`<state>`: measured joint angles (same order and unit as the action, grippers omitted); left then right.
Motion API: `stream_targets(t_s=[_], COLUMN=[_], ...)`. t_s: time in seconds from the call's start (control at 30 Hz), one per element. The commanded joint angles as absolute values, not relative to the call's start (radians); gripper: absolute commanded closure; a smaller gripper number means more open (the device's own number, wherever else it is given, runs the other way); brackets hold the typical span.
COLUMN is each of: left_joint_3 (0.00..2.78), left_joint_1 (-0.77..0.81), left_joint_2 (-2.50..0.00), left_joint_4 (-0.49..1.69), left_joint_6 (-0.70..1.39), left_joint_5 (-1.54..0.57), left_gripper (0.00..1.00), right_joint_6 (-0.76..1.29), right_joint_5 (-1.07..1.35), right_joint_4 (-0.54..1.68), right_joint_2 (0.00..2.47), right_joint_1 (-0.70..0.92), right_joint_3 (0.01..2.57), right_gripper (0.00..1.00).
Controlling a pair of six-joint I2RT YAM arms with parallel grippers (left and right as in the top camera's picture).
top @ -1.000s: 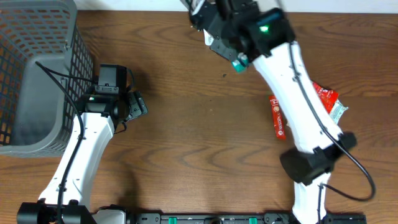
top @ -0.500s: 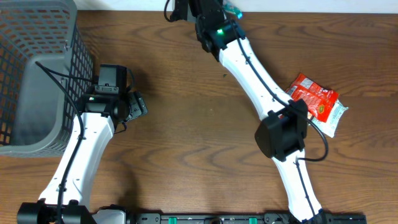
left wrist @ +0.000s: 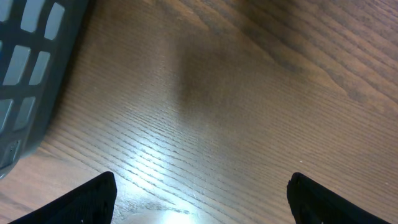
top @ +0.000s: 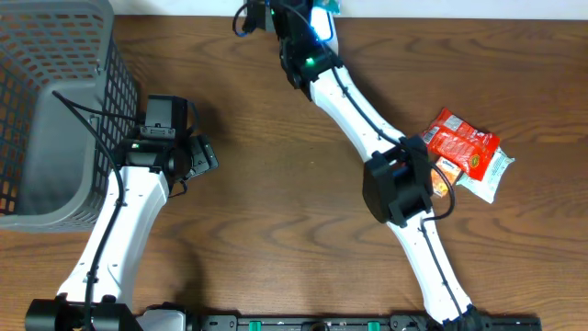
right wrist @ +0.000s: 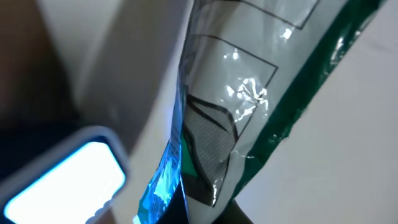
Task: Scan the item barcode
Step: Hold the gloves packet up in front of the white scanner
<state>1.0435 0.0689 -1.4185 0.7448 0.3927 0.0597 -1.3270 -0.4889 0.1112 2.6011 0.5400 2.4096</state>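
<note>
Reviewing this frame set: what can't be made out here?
Right wrist: the packet fills only part of the view, fairly sharp; no barcode readable.
Overhead: the right gripper and that packet run off the top edge.
Overhead: the red snack packs are partly hidden behind the right arm.

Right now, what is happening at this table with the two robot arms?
The right gripper is stretched to the far edge of the table, shut on a white and green packet. In its wrist view the packet hangs next to a glowing blue light, probably the scanner. The left gripper hovers open and empty over the wood beside the grey basket. Some red packets lie near the right arm.
</note>
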Motion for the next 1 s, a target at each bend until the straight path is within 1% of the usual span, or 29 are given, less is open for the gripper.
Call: stream_targets(t_s=[0.0,0.13,0.3,0.5,0.8,0.97], left_joint_3=[1.05,1.05,1.05,1.05,1.05,1.05], left_joint_1=[0.066,0.066,0.066,0.066,0.066,0.066], left_joint_2=[-1.425,-1.425,-1.425,-1.425,-1.425,-1.425], left_joint_4=[0.748,0.748,0.748,0.747,0.748,0.748], left_joint_6=[0.394,0.394,0.394,0.394,0.394,0.394], left_joint_5=[0.08,0.08,0.08,0.08,0.08,0.08], left_gripper=[0.12,0.12,0.12,0.12,0.12,0.12], right_joint_6=[-1.332,-1.29,-1.151,-1.104,-1.005,-0.857], right_joint_5=[-0.462,-0.457,-0.416,-0.359,-0.362,-0.357], right_joint_4=[0.114,0.147,0.243,0.372,0.371,0.372], right_joint_2=[2.634,2.65,2.65,2.65,2.632,2.545], right_joint_1=[0.548,0.548,0.548,0.551,0.548,0.537], right_joint_3=[2.425,2.424,2.424,2.424,2.425,2.425], right_gripper=[0.99,0.99,0.99,0.99,0.99,0.99])
